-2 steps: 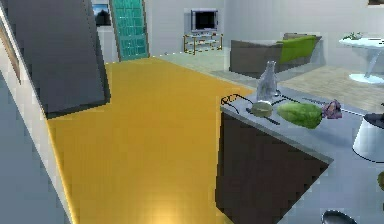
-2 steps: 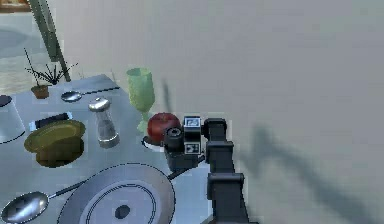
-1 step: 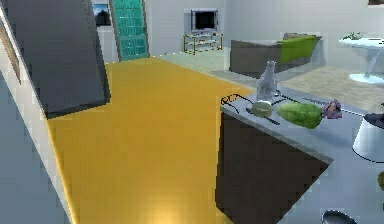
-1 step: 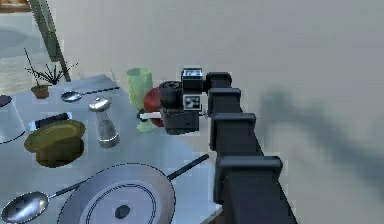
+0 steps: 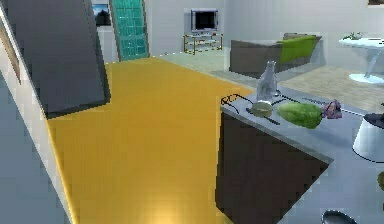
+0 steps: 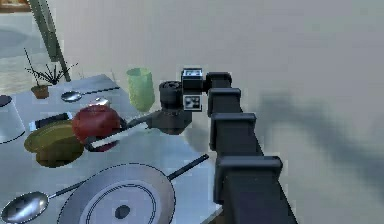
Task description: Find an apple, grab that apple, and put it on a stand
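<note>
Jaws reach across the tabletop (image 6: 160, 155) to a red apple (image 6: 95, 122) resting against an olive-green dish (image 6: 45, 148); I cannot tell whether they have hold of it. A pale green cup (image 6: 140, 88) stands just beyond them and a grey frying pan (image 6: 150, 182) lies nearer. The forward view shows a television stand (image 5: 203, 42) far across the room.

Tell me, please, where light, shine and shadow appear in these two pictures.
In the forward view, the yellow floor has a pale sheen near the bottom edge, while the counter has a dark, unlit front. In the arm side view, soft grey shadows fall to the right of the arm, and the rim of the grey frying pan catches light.
</note>
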Tool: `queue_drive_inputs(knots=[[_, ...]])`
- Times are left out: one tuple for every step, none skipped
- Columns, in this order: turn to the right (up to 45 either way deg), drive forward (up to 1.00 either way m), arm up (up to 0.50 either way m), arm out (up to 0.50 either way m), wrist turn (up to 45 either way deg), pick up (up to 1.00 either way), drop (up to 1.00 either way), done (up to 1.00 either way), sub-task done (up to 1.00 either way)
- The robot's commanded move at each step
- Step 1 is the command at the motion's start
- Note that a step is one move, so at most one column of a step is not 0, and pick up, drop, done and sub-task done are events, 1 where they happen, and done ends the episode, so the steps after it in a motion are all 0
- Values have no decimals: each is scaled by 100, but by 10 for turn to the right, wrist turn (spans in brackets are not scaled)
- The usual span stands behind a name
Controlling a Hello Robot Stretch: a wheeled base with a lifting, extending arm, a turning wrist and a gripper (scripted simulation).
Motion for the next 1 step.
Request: queue_drive_inputs(knots=[[0, 0, 0, 0, -450, 0, 0, 0, 0]])
